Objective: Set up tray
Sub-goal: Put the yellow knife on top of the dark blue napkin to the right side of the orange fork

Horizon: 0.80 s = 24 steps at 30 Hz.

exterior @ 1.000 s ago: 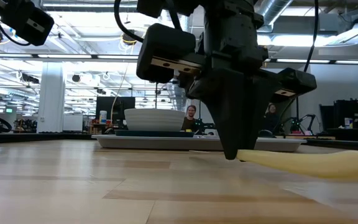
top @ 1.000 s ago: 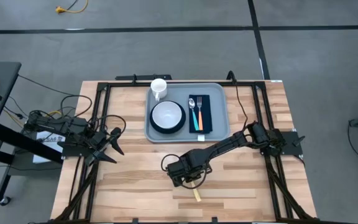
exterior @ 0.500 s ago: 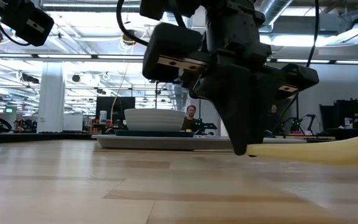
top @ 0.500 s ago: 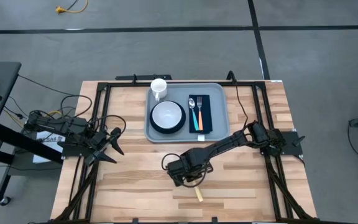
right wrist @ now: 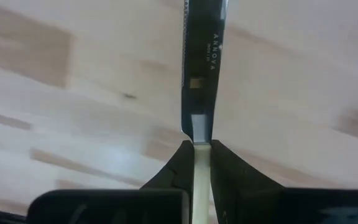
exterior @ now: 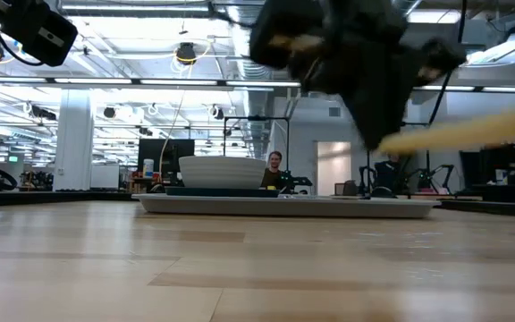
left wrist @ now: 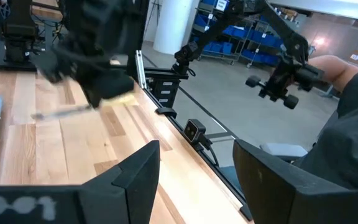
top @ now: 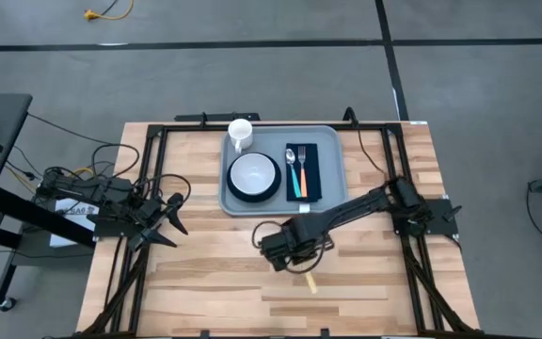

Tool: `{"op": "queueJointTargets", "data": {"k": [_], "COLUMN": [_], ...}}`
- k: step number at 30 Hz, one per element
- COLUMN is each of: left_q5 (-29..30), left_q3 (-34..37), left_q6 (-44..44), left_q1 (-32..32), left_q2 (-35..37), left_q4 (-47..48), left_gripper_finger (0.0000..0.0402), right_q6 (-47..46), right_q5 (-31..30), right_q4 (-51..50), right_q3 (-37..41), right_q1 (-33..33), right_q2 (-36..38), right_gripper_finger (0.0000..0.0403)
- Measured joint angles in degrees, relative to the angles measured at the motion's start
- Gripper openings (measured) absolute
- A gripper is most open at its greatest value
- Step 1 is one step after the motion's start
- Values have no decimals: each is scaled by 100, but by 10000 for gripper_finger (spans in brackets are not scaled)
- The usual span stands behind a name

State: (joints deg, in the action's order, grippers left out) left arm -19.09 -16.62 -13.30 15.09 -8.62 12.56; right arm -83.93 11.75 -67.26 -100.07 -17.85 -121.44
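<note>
A knife with a pale yellow handle (top: 310, 282) and a dark blade (right wrist: 202, 62) hangs above the table, with my right gripper (top: 293, 254) shut on it near the table's middle, in front of the grey-blue tray (top: 337, 201). The tray carries a white bowl (top: 253, 173) on a dark plate, a white mug (top: 240, 133) and a dark napkin (top: 312, 169) with a fork and spoon (top: 296, 171) on it. My left gripper (top: 173, 216) stands open at the table's left side, holding nothing. My right gripper pinches the knife between its two fingers (right wrist: 174, 167) on the pale handle (right wrist: 201, 163), close to where the blade begins. The fingers come from above, pointing steeply down, across the knife. The knife is lifted clear of the table, its handle (exterior: 463, 134) tilted upward.
Black frame rails (top: 395, 169) run along the table's left, right and far sides. Bare wooden table (top: 205, 273) lies between the tray and the near edge. A person (exterior: 275, 165) shows in the room far behind the tray.
My right gripper has risen, staying shut on the knife, and shifted a little toward the table's right and the tray. The knife, whose handle lay on the wood a second ago, now hangs clear of the table with its handle end tipped up.
</note>
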Motion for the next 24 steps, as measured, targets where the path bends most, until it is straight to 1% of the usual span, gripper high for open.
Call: {"op": "queueJointTargets", "data": {"k": [3, 5, 10, 14, 18, 24], "left_q5": [10, 10, 28, 28, 2, -2], "left_q3": [0, 0, 0, 0, 0, 0], "left_q6": [0, 0, 0, 0, -30, -91], "left_q1": [-1, 0, 0, 1, 0, 1], "left_q2": [1, 0, 0, 0, 0, 0], "left_q4": [-3, -15, -20, -22, -10, 2], "left_gripper_finger": [193, 193, 193, 193, 193, 193], "right_q6": [-77, -110, 134, 737, 1540, 2613], "right_q5": [-259, -418, -586, -640, -654, -839], "right_q4": [-366, -817, -1339, -1402, -1485, -1286], "right_q3": [-2, 8, 7, 4, 7, 53], "right_q1": [88, 179, 642, 1242, 1956, 3022], "right_q2": [330, 549, 950, 1082, 1064, 979], "right_gripper_finger": [19, 17, 14, 18, 17, 18]}}
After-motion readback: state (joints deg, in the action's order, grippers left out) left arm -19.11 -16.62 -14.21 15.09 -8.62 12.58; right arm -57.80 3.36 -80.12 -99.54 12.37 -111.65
